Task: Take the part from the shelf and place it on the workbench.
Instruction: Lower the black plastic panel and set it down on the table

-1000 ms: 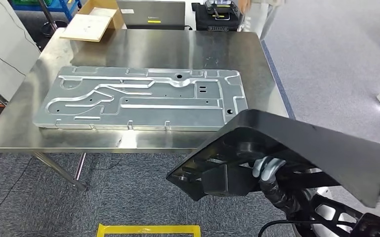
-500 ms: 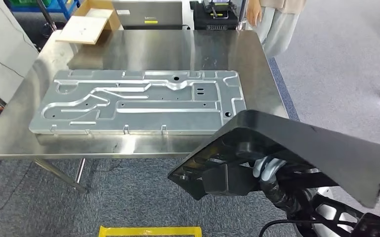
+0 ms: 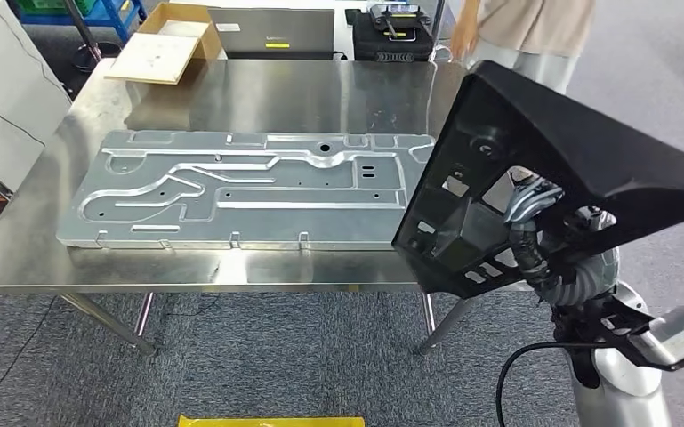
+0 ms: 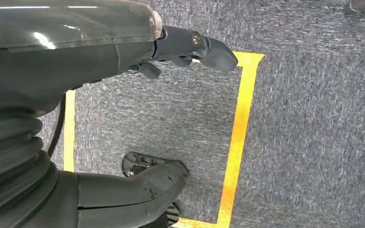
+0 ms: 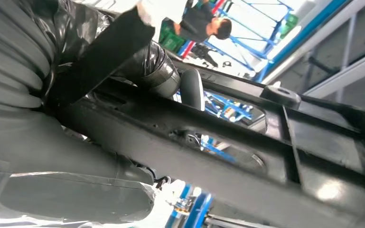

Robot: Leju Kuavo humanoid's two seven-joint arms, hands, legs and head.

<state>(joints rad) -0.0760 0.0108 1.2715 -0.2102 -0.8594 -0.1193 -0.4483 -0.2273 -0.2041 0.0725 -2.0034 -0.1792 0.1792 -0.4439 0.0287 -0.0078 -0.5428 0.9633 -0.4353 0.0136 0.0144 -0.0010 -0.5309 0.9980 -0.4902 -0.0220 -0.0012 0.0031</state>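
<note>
Now right hand (image 3: 523,197) fingers clamped on black part (image 3: 578,151), above workbench (image 3: 320,89) right edge; left hand (image 4: 123,57) fingers apart, holding nothing.

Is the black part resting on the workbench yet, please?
No. The right hand holds the black part tilted above the workbench edge.

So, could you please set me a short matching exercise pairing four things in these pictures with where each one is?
Things:
1. black part
2. grey metal plate
3. cardboard box
4. left hand

Places:
A. at the workbench's far left corner
B. hanging above the yellow floor tape
C. held up by the right hand at the workbench's right end
D. lying flat on the workbench

Pairs: 1-C, 2-D, 3-A, 4-B
</note>
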